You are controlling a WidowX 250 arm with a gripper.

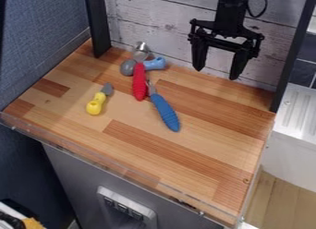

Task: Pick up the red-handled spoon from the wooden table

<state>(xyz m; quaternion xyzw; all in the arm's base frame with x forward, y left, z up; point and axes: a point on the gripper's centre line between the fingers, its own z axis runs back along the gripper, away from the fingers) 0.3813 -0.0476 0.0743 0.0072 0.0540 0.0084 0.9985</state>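
The light blue handle lies near the back of the wooden top, with a round gray end on its other side. The red handle lies between them, pointing to the front. A shiny metal piece sits just behind it. The dark blue tool lies at a slant, its thin metal end right beside the red handle. I can't tell if they touch.

A grab for one of these could bump the others, because they lie so close together. The round end could roll if it gets a poke. The smooth handles could turn or slip out if pinched near one end.

A bit apart, the yellow tool lies with its gray tip toward the back. It is small, so a grab a little off to one side could miss it.

The black gripper hangs by the back wall, to one side of the tools. Its jaws are wide open, with nothing in them. If it swung too far back, it could knock the wall. If it swung too far sideways, it could hit the black post.

I can't read any words or labels on the tools or around them
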